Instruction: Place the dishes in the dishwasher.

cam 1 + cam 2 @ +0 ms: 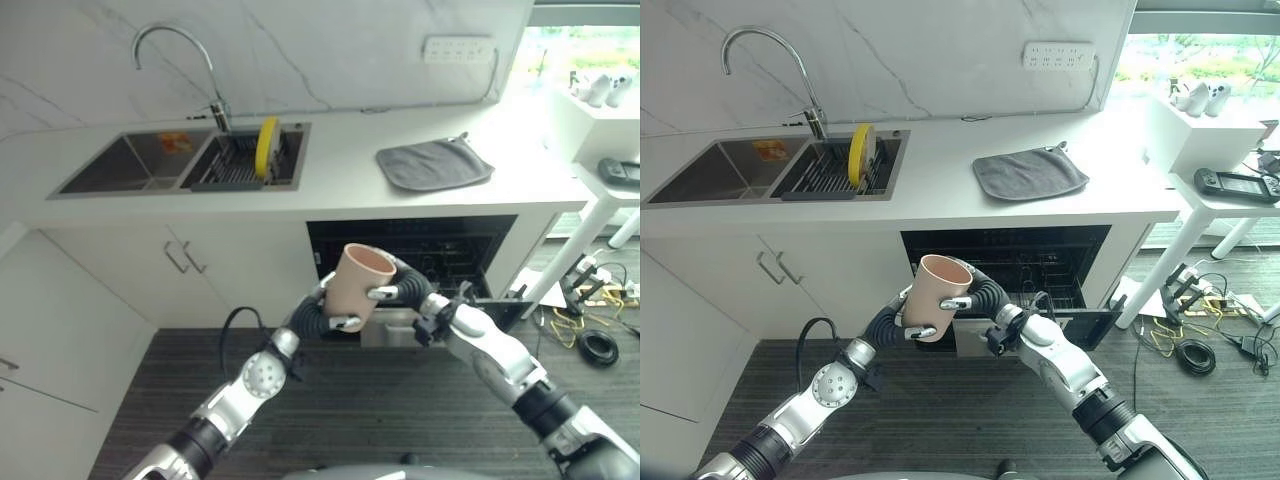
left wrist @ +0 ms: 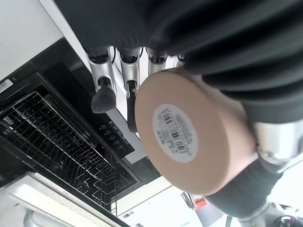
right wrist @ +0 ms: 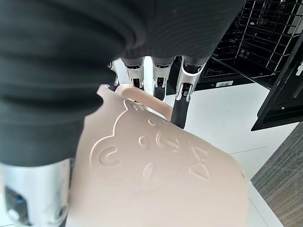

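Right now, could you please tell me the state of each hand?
Left hand: closed on the cup.
Right hand: also closed on the cup.

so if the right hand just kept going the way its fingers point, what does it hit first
Probably the white cabinet front left of the open dishwasher: the right hand, curled round the cup, has its fingers aimed that way, though depth is unclear.

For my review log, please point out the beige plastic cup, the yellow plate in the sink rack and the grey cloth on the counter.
beige plastic cup (image 1: 360,283), left eye view, side wall.
yellow plate (image 1: 266,146), left eye view, rim.
grey cloth (image 1: 1028,171), right eye view, centre.
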